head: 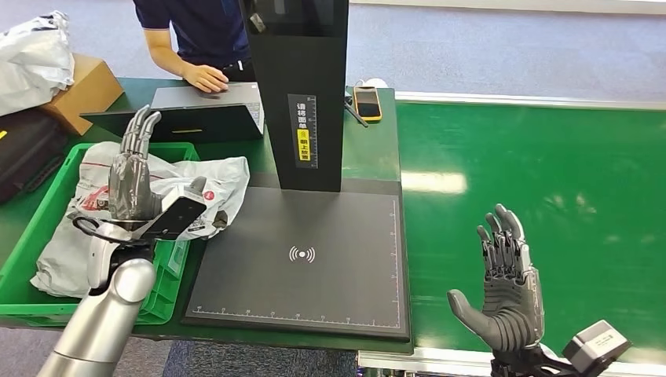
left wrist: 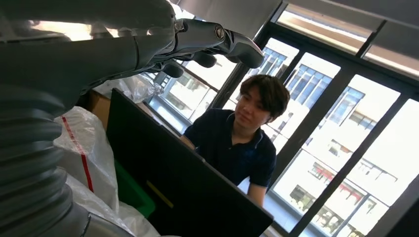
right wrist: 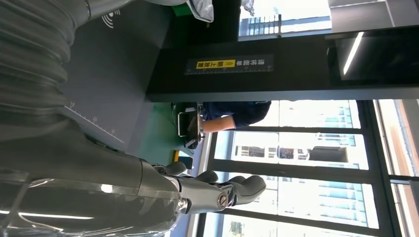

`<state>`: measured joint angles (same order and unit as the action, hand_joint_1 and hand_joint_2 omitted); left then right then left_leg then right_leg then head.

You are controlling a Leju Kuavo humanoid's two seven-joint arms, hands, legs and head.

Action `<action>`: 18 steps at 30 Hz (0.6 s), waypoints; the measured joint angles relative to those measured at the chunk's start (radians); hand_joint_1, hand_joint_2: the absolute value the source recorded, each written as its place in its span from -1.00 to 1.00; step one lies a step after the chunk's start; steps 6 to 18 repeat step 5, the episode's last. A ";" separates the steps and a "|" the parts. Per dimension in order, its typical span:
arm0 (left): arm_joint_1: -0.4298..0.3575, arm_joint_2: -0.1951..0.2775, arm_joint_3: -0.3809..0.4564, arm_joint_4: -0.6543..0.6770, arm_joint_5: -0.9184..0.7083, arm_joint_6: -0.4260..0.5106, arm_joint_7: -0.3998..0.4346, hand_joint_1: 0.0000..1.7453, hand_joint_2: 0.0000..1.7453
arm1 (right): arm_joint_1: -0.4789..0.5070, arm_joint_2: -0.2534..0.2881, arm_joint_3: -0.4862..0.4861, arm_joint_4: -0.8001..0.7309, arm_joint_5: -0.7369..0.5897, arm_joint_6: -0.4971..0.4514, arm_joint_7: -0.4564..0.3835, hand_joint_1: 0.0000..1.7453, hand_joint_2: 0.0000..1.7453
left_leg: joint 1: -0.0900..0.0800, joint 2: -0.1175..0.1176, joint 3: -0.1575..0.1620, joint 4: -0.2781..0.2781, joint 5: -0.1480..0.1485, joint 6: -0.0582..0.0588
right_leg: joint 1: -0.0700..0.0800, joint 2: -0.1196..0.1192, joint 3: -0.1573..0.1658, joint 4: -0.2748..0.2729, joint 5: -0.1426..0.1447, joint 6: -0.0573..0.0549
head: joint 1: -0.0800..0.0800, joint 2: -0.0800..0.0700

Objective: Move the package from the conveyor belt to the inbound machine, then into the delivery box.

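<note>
The white plastic mailer package with red print [head: 157,184] lies in the green plastic delivery box [head: 31,259], below and just beyond the left hand [head: 133,177], whose fingers [head: 140,129] are straight and empty. Judged from this, the drop is done; the hand should lift straight up without snagging the film. The right hand [head: 506,294] hovers over the green conveyor belt [head: 550,181], fingers apart, holding nothing.

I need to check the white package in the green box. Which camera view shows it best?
The head view: the white package lies in the green box, partly behind the left hand. The left wrist view shows only a close piece of white plastic with a red stripe. The right wrist view shows a small corner.
</note>
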<state>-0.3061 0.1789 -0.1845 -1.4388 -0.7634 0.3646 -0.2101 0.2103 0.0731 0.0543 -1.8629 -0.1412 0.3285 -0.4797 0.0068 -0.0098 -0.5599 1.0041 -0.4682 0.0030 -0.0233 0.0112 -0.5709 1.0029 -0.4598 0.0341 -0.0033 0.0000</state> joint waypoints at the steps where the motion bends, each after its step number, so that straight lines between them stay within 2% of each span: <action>1: 0.008 0.000 0.000 -0.013 0.009 0.008 -0.006 -1.00 1.00 | 0.002 0.000 -0.001 -0.002 0.002 -0.001 -0.001 -1.00 1.00 | 0.000 0.000 0.000 0.000 0.000 0.000 | 0.000 0.000 0.000 0.000 0.000 0.000 | 0.000 0.000; 5: 0.044 0.000 0.008 -0.077 0.054 0.037 -0.037 -1.00 1.00 | 0.011 0.003 -0.005 -0.010 0.004 -0.004 -0.002 -1.00 1.00 | 0.000 0.000 0.000 0.000 0.000 0.000 | 0.000 0.000 0.000 0.000 0.000 0.000 | 0.000 0.000; 18: 0.044 0.000 0.008 -0.077 0.054 0.037 -0.037 -1.00 1.00 | 0.011 0.003 -0.005 -0.010 0.004 -0.004 -0.002 -1.00 1.00 | 0.000 0.000 0.000 0.000 0.000 0.000 | 0.000 0.000 0.000 0.000 0.000 0.000 | 0.000 0.000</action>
